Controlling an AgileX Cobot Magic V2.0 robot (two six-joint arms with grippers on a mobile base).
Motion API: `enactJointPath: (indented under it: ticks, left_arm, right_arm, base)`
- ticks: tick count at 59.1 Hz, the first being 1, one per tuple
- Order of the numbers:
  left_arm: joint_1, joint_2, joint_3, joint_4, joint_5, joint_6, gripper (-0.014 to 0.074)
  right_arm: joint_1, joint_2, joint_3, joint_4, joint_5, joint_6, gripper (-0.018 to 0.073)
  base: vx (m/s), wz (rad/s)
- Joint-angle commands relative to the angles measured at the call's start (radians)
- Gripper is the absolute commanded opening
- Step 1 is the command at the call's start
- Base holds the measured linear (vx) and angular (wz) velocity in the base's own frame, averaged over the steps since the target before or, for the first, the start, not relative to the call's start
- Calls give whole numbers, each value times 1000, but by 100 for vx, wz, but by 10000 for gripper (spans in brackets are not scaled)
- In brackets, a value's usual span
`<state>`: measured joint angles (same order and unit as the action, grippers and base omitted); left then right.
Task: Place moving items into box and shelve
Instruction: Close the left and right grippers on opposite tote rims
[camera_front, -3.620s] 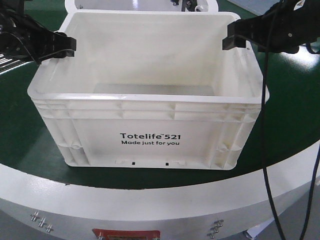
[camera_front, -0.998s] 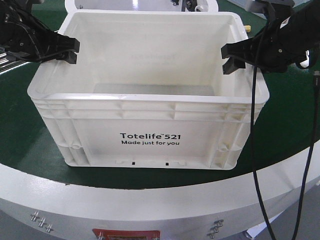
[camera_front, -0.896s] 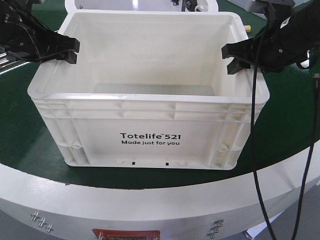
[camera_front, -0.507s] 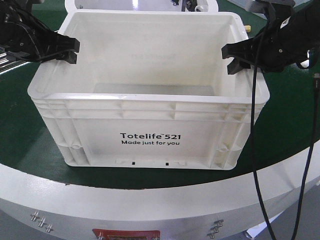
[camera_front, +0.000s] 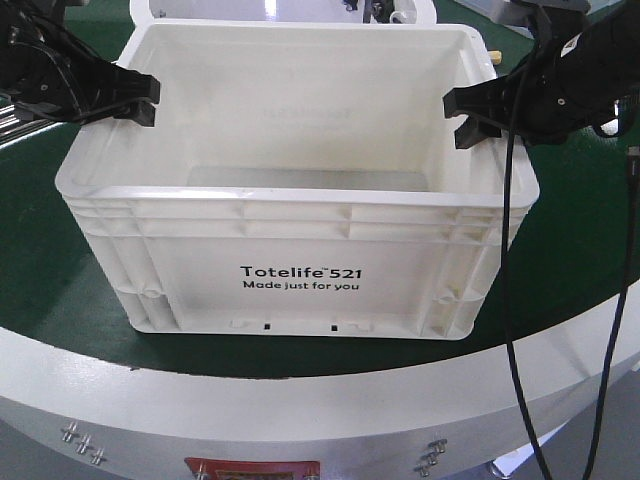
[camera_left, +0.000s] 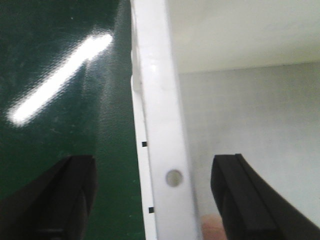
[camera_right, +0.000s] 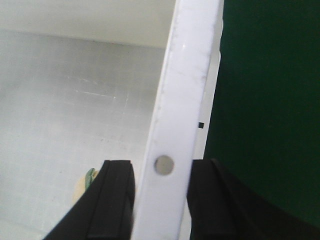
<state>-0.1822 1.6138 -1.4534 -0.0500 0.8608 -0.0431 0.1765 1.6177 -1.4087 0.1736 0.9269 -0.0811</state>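
Note:
A white Totelife box (camera_front: 300, 270) stands open on the green round table (camera_front: 580, 250). My left gripper (camera_front: 148, 102) is at the box's left rim. In the left wrist view the gripper (camera_left: 155, 200) is open, its fingers wide on either side of the rim (camera_left: 160, 125) and clear of it. My right gripper (camera_front: 462, 118) is at the right rim. In the right wrist view the gripper (camera_right: 162, 200) has its fingers pressed close against both sides of the rim (camera_right: 185, 100). A small yellow-green item (camera_right: 85, 181) lies on the box floor, mostly hidden by a finger.
A second white container (camera_front: 160, 10) stands behind the box. The table's white outer edge (camera_front: 300, 400) curves across the front. A black cable (camera_front: 510, 300) hangs from the right arm past the box's right side. Metal rollers (camera_front: 12, 118) show at far left.
Since 3.6 s ago the right gripper has come down and in onto the right rim, and the left gripper has shifted slightly along the left rim. Over the last second almost nothing moves.

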Motion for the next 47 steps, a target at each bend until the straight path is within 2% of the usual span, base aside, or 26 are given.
enactJointPath:
  ticks: [1,12,20,23,35,47]
  left_arm:
    - [-3,-40,-35,-41,-46,30,591]
    - [-3,-33,-35,-28,-16,33,569]
    - [-3,-34,-35,-25,-16,33,479]
    - [-3,-34,-35,-26,-16,33,419]
    - [-3,-34,-35,-33,-9,34,-16]
    - [-3,-34,-35,-34,-11,36,-24]
  right_arm:
    - [-6,-37,-34,18,-51,-40,-15]
    - [-6,-37,-34,19,-37,-40,-15]
    - [-6,-37,-34,19,-29,-40,-15]
    - [-6,-37,-34,19,-28,-40,-15]
    - [-6,-37,-34,19,-28,-40,-15]
    - [-6,-37,-34,19,-28,-40,-15]
  base:
    - [0,0]
    - [0,0]
    - [0,0]
    - [0,0]
    - [0,0]
    - [0,0]
